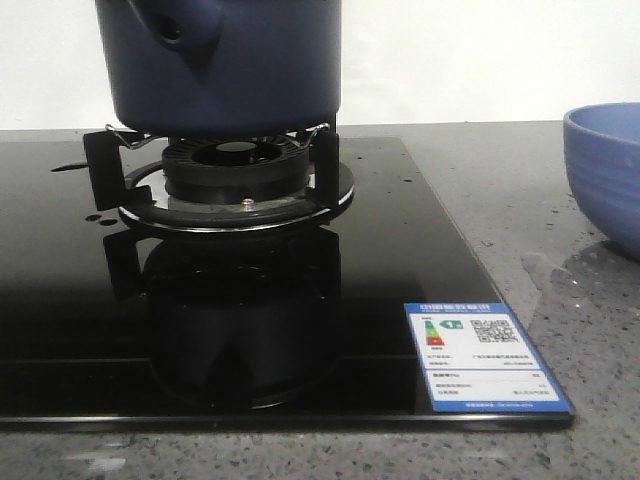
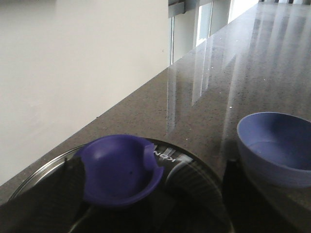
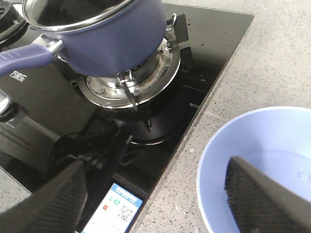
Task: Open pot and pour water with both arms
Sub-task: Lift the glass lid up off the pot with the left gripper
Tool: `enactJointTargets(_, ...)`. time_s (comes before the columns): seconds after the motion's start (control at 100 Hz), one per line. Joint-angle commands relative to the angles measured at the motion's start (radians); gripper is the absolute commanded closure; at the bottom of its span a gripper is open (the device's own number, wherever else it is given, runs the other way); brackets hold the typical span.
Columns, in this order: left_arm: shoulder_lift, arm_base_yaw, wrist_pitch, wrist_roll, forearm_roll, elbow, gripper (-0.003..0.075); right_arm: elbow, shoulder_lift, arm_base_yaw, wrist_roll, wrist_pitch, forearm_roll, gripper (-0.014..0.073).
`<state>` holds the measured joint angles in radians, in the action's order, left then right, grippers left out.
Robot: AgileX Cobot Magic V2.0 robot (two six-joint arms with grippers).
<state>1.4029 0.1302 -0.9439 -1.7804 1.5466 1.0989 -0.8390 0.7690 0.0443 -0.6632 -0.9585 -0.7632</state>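
The pot is dark navy and sits on the gas burner; its stub handle socket faces the front. In the right wrist view the pot has its glass lid on and a long blue handle sticks out. The glass lid with its purple-blue knob lies on the pot, the knob between my left gripper's open fingers. My right gripper is open and empty, above the counter edge of the cooktop. One finger hangs over the light blue bowl. Neither gripper shows in the front view.
The black glass cooktop carries a blue-and-white label at its front right corner. The light blue bowl stands on the grey speckled counter to the right; it also shows in the left wrist view. A white wall runs behind.
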Motion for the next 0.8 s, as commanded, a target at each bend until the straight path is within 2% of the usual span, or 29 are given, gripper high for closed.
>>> enactJointTargets(0.0,-0.010,0.003,-0.007,-0.029,0.086,0.033,0.0203,-0.031,-0.004,0.004,-0.010,0.047,-0.049,0.0060)
enactJointTargets(0.07,0.007,0.003,-0.007,-0.053,0.114,0.034,0.0195,-0.031,-0.004,0.004,-0.010,0.047,-0.049,0.0060)
enactJointTargets(0.24,0.050,0.003,-0.003,-0.056,0.150,0.052,0.0101,-0.031,-0.004,0.004,-0.010,0.047,-0.049,0.0060)
enactJointTargets(0.79,0.106,0.053,0.012,-0.079,0.157,0.068,0.0101,-0.031,-0.004,0.004,-0.010,0.060,-0.054,0.0060)
